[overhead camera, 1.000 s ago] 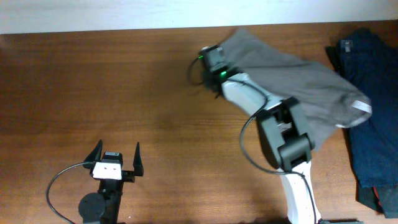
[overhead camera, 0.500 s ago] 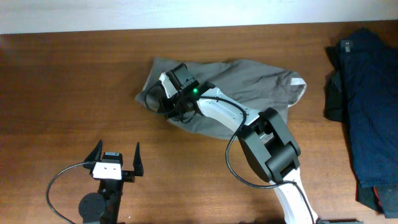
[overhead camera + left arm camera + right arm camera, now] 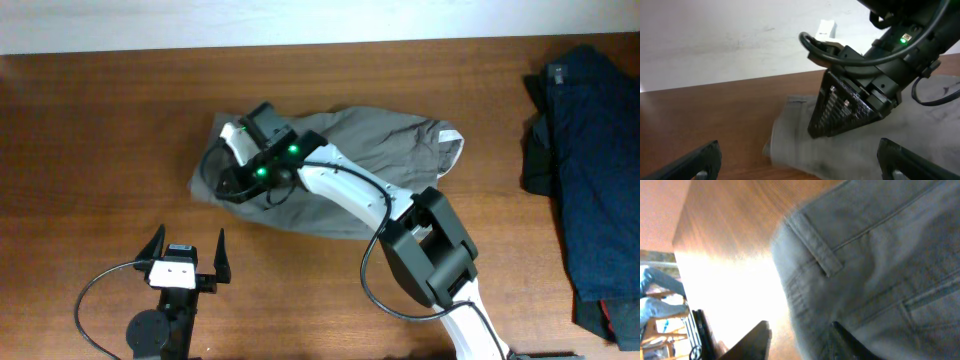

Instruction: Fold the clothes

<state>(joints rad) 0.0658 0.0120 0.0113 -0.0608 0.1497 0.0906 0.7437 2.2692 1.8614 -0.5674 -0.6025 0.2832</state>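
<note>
The grey-olive shorts lie spread on the table's middle, a pale patch at their right end. My right gripper reaches across to their left end. In the right wrist view its jaws stand apart around the waistband edge of the shorts, and bare table shows beside the left finger. My left gripper is open and empty at the front left. In the left wrist view it faces the shorts and the right gripper.
A pile of dark navy-blue clothes lies at the right edge of the brown wooden table. A white wall runs along the back. The right arm stretches over the shorts.
My right gripper has dragged the grey shorts leftward from the back right to the table's middle. Its jaws now stand apart. The left arm has not moved.
</note>
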